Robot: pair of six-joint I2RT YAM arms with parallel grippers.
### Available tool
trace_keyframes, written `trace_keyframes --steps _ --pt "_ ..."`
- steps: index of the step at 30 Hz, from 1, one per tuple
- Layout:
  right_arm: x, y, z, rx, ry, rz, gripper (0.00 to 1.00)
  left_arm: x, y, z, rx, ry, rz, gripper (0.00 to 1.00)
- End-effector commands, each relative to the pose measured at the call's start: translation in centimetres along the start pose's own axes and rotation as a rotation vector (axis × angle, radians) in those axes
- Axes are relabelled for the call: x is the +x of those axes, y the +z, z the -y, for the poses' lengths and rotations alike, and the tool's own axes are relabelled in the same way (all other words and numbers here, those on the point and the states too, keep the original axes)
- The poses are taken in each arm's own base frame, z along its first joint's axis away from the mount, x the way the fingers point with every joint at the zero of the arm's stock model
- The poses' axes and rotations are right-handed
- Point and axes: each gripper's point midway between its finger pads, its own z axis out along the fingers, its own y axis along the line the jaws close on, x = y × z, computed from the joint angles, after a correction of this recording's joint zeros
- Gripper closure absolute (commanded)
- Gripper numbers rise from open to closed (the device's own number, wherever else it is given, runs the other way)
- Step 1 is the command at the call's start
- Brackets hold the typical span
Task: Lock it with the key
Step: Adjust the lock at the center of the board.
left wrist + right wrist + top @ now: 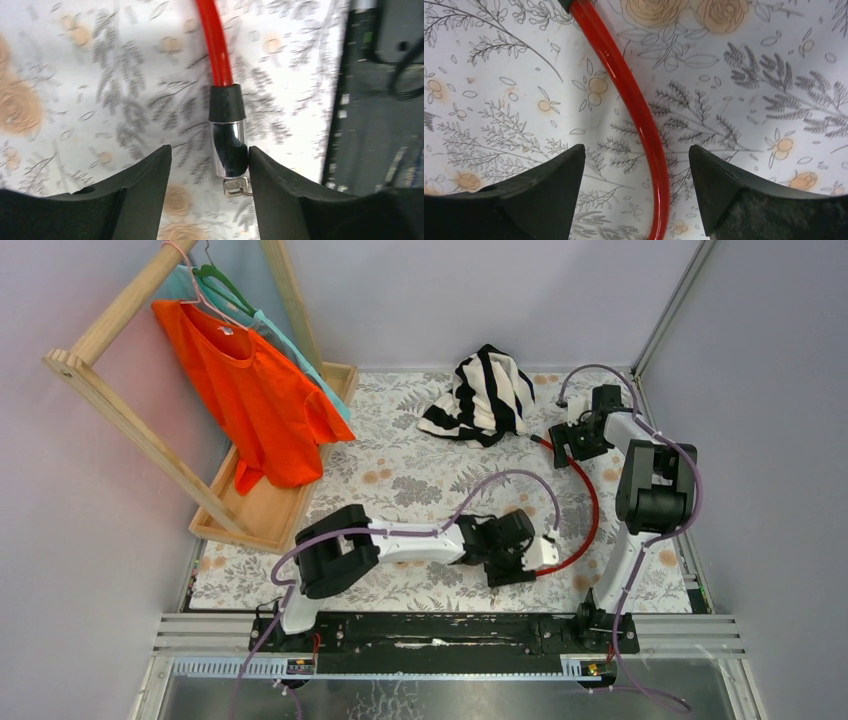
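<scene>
A red cable lock point(592, 510) lies curved on the floral tablecloth. In the left wrist view its red cable point(214, 42) runs into a black collar point(226, 104) and a chrome barrel point(228, 150). A small silver key point(236, 187) sticks out of the barrel's end. My left gripper point(209, 148) straddles the barrel: the right finger point(280, 185) touches it and the left finger stands apart. My right gripper point(636, 147) is open over the cable point(634, 105) near its far end, and neither finger touches it. From above, the left gripper point(535, 552) is mid-table and the right gripper point(565, 440) is further back.
A black-and-white striped cloth point(485, 395) is heaped at the back of the table. A wooden clothes rack point(130, 390) with an orange shirt point(250, 390) stands at the left on a wooden base point(265, 510). The black mounting rail point(450, 630) runs along the near edge.
</scene>
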Motion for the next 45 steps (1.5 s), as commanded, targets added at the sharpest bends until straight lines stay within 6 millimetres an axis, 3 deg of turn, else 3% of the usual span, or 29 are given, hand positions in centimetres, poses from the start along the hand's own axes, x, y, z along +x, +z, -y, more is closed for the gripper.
trace_keyframes --steps 1,5,12,17,23,29,37,40,45 --pt "-1.5 0.1 0.2 -0.046 -0.072 0.011 0.19 0.8 -1.0 -4.7 -0.079 -0.004 0.026 0.36" --pt "-1.1 1.1 0.6 -0.05 -0.097 -0.014 0.28 2.0 -1.8 -6.7 -0.107 -0.026 0.016 0.35" --pt "1.1 1.6 1.6 0.022 -0.135 -0.057 0.52 2.9 -1.9 -8.1 -0.121 -0.056 0.011 0.32" --pt "3.4 -0.5 3.1 0.119 -0.1 -0.08 0.7 2.7 -2.2 -9.3 -0.14 -0.073 0.019 0.3" --pt "7.8 -3.1 4.2 0.179 0.039 -0.159 0.89 3.8 -2.2 -11.9 -0.165 -0.12 -0.002 0.3" --pt "11.0 -4.4 3.3 0.19 0.172 -0.219 0.92 4.4 -2.2 -15.2 -0.221 -0.194 -0.016 0.29" --pt "11.8 -5.5 1.5 0.184 0.293 -0.206 0.92 6.5 -3.2 -20.0 -0.354 -0.387 -0.056 0.24" --pt "12.0 -5.4 0.6 0.157 0.321 -0.195 0.86 7.7 -3.2 -20.6 -0.374 -0.41 -0.092 0.23" --pt "12.2 -5.5 -0.6 0.125 0.351 -0.176 0.67 9.1 -3.6 -20.8 -0.383 -0.434 -0.114 0.22"
